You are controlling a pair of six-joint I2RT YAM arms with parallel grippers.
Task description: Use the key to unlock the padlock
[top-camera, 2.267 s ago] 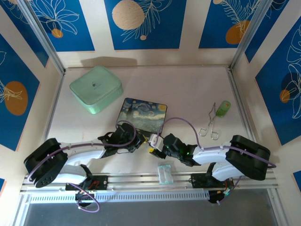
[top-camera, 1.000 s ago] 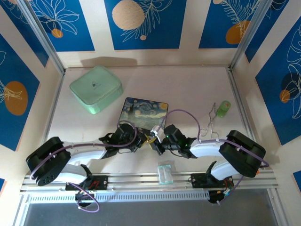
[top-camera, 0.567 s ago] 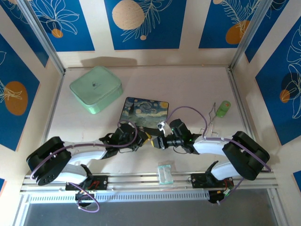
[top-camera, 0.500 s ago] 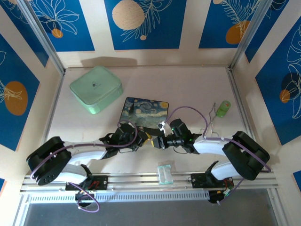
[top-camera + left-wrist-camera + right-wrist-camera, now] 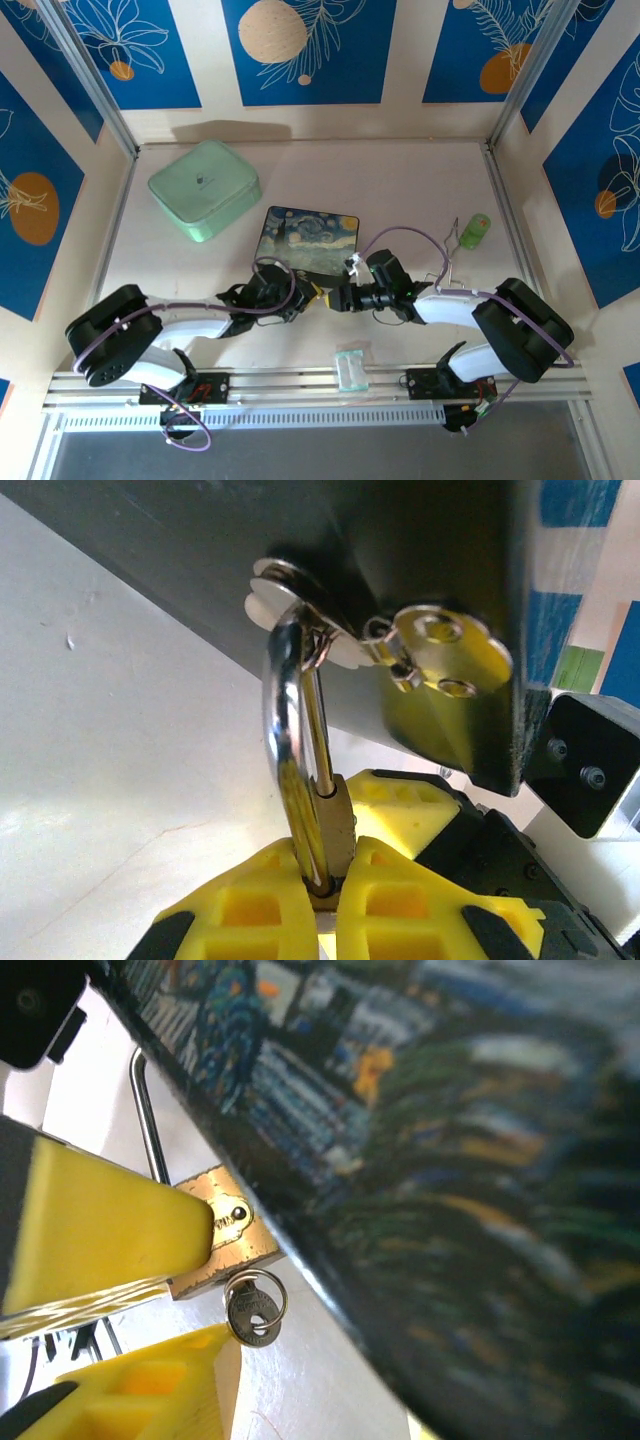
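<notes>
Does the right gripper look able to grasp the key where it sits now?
Probably yes. The key sticks out of the padlock, just ahead of the right gripper, whose jaws stand open, one finger on each side. Nothing lies between them; only the painted tin runs close by.

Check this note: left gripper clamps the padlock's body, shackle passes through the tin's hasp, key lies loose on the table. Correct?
One error: the key sits in the keyhole of the padlock, not on the table; the right wrist view shows it. The left gripper clamps the body and the shackle passes through the hasp, as stated.
</notes>
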